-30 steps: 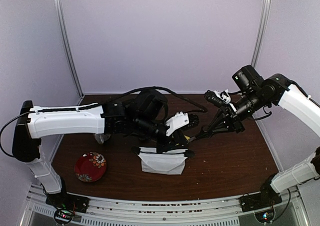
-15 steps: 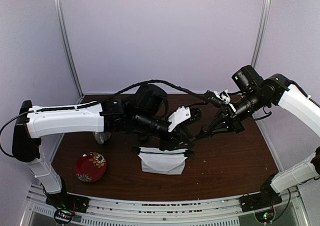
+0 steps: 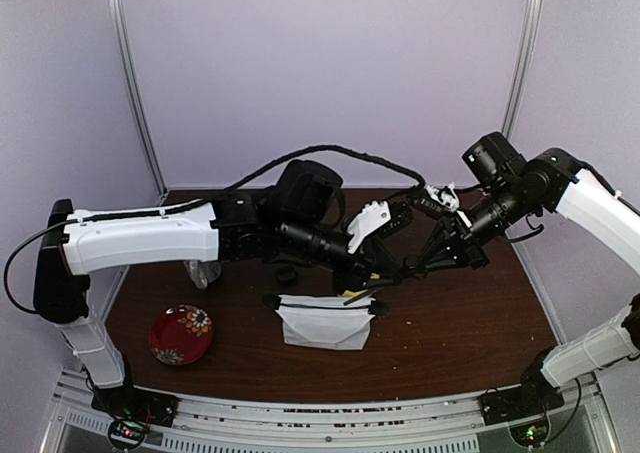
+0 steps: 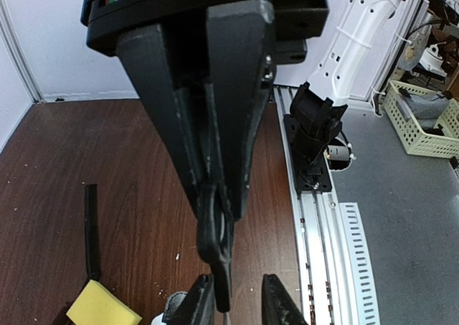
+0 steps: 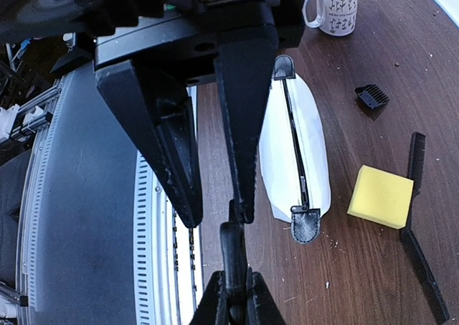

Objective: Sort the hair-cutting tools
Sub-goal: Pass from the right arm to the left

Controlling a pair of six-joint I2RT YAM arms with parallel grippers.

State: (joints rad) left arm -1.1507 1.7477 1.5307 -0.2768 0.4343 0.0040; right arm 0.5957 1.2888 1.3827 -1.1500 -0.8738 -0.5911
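Holding one scissors in the air beside the white pouch, the right gripper pinches its handle loop and the left gripper has its blade end between narrow fingers. The combs and the small black guard lie unsorted, so most sorting seems left.

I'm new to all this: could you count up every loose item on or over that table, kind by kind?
scissors: 1
black combs: 2
black clipper guard: 1
yellow sponge: 1
white zip pouch: 1
mug: 1
red plate: 1
Total: 8
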